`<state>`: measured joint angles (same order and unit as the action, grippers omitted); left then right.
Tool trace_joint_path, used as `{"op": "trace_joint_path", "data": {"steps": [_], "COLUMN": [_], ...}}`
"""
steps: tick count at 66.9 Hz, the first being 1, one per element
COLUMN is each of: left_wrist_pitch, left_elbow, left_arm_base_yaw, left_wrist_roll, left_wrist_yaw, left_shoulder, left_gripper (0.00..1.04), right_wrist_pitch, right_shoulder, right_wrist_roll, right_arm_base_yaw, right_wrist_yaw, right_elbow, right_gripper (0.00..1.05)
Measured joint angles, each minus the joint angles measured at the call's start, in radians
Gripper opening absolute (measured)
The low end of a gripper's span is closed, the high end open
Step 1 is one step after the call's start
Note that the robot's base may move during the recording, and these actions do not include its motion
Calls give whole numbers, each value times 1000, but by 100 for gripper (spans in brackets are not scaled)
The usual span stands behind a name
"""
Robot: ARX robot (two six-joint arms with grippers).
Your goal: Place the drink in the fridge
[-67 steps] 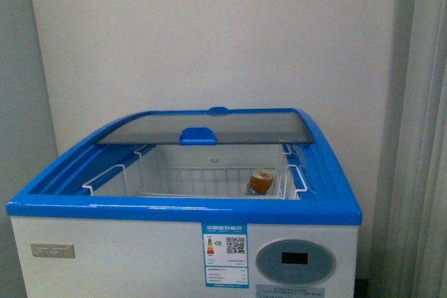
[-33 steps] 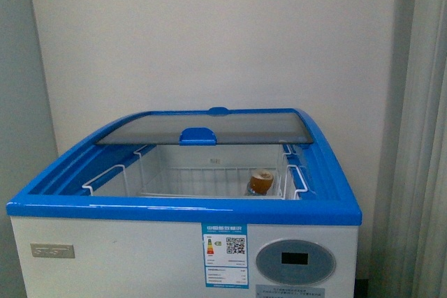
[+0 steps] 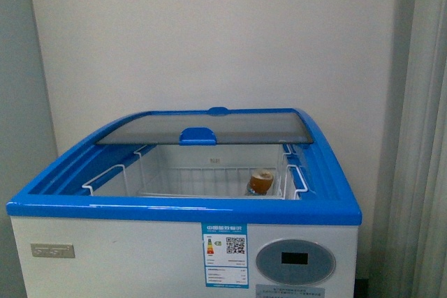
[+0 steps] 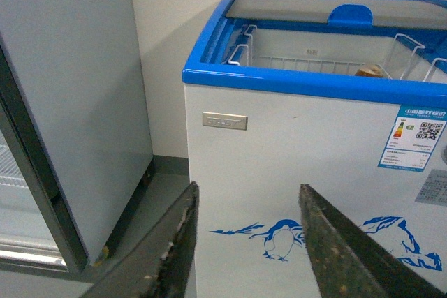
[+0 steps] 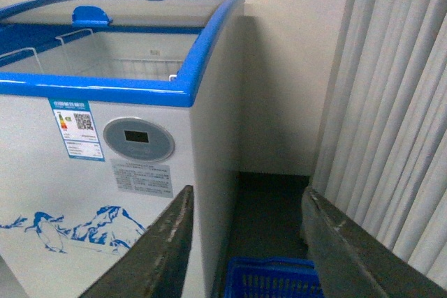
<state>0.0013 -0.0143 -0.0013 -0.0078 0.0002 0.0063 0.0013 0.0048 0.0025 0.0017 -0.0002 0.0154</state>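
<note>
Chest cooler with drink deposited. The clear plastic bottle of amber-orange drink (image 3: pixel 261 182) lies inside the white wire basket (image 3: pixel 209 181), at its right end, within the white waist-high chest fridge with a glossy blue moulded rim (image 3: pixel 181 209); only its upper part shows above the rim. The curved glass sliding lid (image 3: pixel 209 128), with its blue handle (image 3: pixel 198 135), is pushed to the rear, leaving the well open. The left claw (image 4: pixel 244 242) and right claw (image 5: pixel 244 242) are both released and empty, their dark, scuffed fingers spread in front of the cabinet's smooth face. Judged remaining step: close the lid. Hook the handle squarely and draw it straight along the rim; the curved glass offers little purchase.
</note>
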Motion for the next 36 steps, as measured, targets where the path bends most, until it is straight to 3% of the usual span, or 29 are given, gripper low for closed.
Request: {"op": "trace_joint_path", "data": {"steps": [11, 36], "left_wrist_pitch": [0, 0], "left_elbow": [0, 0], "left_arm_base_yaw": [0, 0], "left_wrist_roll": [0, 2], "left_wrist_yaw": [0, 0], "left_shoulder": [0, 0], "left_gripper": [98, 97], "right_wrist_pitch": [0, 0], "right_shoulder": [0, 0], "right_wrist_roll": [0, 0], "right_arm_base_yaw": [0, 0], "right_wrist_yaw": [0, 0], "right_elbow": [0, 0], "right_gripper": [98, 97]}}
